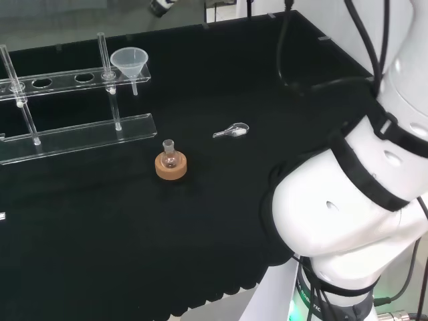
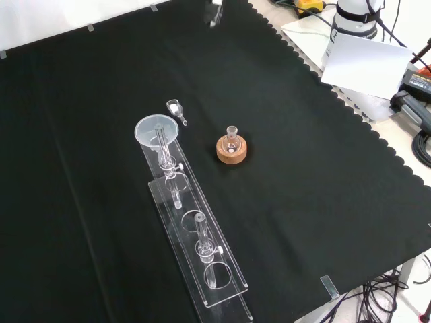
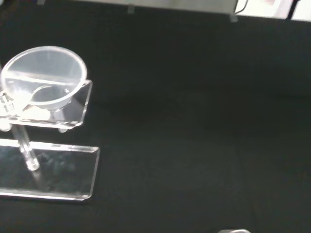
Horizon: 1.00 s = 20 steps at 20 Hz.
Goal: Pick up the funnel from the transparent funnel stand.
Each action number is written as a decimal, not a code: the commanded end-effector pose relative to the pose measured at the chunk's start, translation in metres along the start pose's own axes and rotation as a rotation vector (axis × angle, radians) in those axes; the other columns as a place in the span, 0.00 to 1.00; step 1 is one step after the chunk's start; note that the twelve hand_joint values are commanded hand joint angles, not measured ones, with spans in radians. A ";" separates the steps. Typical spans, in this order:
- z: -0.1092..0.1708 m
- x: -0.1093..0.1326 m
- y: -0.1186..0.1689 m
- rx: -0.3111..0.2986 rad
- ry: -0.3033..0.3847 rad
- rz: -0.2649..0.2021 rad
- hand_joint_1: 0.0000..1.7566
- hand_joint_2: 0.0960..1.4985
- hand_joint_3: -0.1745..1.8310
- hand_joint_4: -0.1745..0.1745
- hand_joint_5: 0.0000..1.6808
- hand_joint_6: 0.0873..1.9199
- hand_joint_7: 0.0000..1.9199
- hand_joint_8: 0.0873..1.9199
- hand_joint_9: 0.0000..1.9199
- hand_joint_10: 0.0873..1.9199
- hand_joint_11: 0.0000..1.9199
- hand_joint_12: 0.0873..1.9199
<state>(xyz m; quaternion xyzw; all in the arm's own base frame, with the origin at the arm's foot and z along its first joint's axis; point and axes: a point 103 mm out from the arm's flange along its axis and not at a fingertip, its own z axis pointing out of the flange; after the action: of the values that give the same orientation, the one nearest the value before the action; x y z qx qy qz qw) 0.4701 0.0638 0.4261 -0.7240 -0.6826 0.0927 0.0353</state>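
A bench draped in black cloth (image 2: 323, 202) carries a transparent funnel stand (image 2: 195, 249), a small round-bottomed flask (image 2: 233, 140) on its cork ring (image 2: 232, 152), and what appears to be a small clear scoop (image 2: 176, 110) near the stand's end.

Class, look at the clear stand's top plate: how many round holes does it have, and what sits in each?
4. In the front view, the funnel fills the farthest hole of the stand; the other three, nearer, are empty. Posts cross some rims.
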 end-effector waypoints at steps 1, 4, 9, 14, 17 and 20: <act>0.021 0.046 0.032 0.006 0.034 -0.067 0.36 0.34 0.09 0.45 0.00 0.00 0.00 0.00 0.00 0.00 0.00 0.50; 0.029 0.056 0.042 0.020 0.035 -0.079 0.36 0.34 0.09 0.45 0.00 0.00 0.00 0.00 0.00 0.00 0.00 0.52; 0.039 0.072 0.056 0.039 0.022 -0.100 0.36 0.34 0.09 0.44 0.00 0.00 0.00 0.00 0.00 0.00 0.00 0.56; 0.049 0.083 0.071 0.071 0.016 -0.126 0.36 0.34 0.09 0.46 0.00 0.00 0.00 0.00 0.00 0.00 0.00 0.64; 0.057 0.087 0.080 0.082 0.021 -0.137 0.36 0.34 0.09 0.47 0.00 0.00 0.00 0.00 0.00 0.00 0.00 0.65; 0.065 0.089 0.087 0.100 0.023 -0.143 0.36 0.35 0.09 0.46 0.00 0.00 0.00 0.00 0.00 0.00 0.00 0.67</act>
<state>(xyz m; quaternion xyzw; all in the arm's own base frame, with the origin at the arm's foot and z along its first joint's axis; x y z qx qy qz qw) 0.5326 0.1300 0.3583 -0.6838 -0.7180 0.1066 0.0740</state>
